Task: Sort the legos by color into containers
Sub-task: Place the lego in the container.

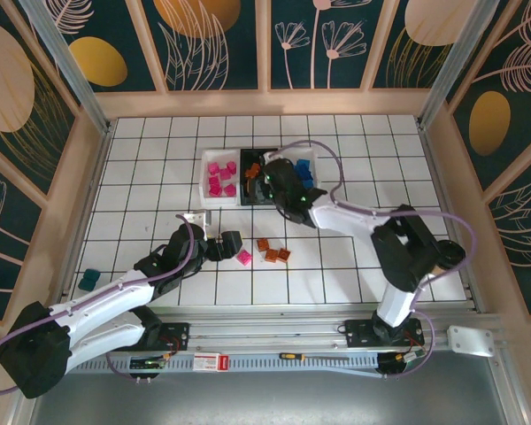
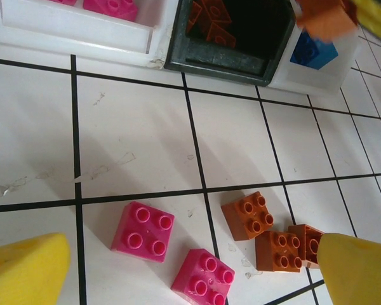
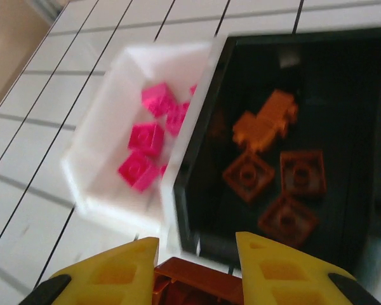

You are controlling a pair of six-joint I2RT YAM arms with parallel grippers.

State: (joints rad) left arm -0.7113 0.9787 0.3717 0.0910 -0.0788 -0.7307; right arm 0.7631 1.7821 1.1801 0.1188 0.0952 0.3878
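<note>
We find the right claw (image 3: 197, 270) clamped on an orange lego (image 3: 187, 283) above the near rim of the black container (image 3: 343, 82), matching the orange pieces (image 3: 247, 175) inside. The left claw (image 2: 190, 267) stands wide over loose legos (image 2: 143, 232) on the counter (image 2: 133, 146).

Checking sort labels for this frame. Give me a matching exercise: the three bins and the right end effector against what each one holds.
Column one
1. left white rectangular plastic bin
2. black rectangular plastic bin
3. right white rectangular plastic bin
4. right end effector

Column two
A. bright blue plastic bricks
B. one rusty orange plastic brick, clamped
C. magenta pink plastic bricks
D. several rusty orange plastic bricks

Pairs: 1-C, 2-D, 3-A, 4-B.
</note>
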